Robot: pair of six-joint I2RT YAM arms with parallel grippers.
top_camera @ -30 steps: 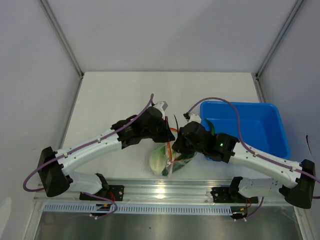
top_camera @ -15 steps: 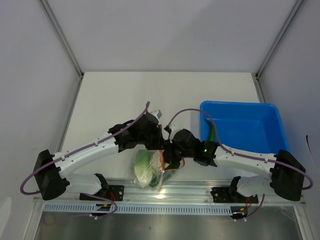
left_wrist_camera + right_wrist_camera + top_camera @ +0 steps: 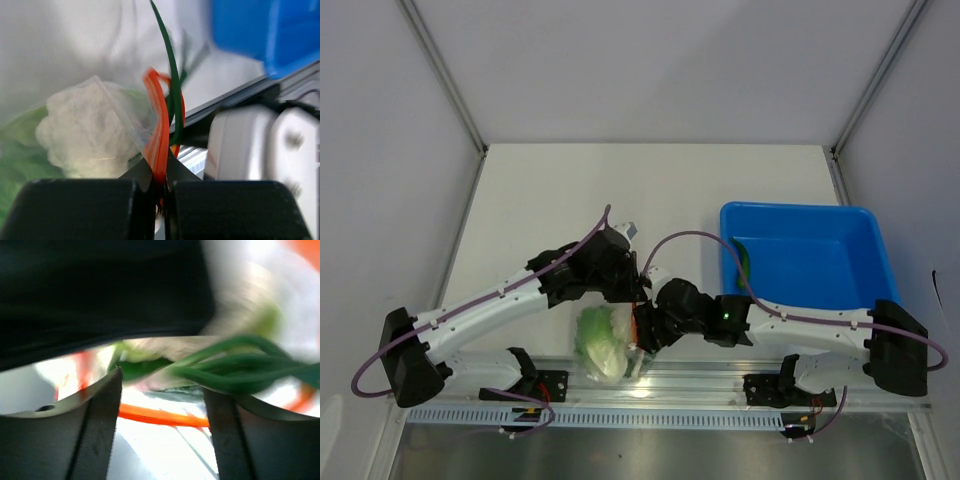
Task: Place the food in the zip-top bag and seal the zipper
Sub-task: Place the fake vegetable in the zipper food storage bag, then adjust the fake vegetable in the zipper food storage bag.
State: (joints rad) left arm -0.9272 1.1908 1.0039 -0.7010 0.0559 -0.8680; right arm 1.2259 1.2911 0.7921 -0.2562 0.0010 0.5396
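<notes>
Bent left arm point(image 3: 490, 305) stretched low to the zip-top bag point(image 3: 603, 345), left gripper point(image 3: 159, 184) at the bag's mouth, jaws pinched tight on its edge, right arm point(image 3: 800, 322) reaching in flat from the bag's right, right gripper point(image 3: 162, 385) just beside the mouth, fingers spread apart

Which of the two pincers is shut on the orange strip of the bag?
The left pincer: its jaws pinch the orange zipper of the zip-top bag. The right pincer stands open, clamping nothing.
</notes>
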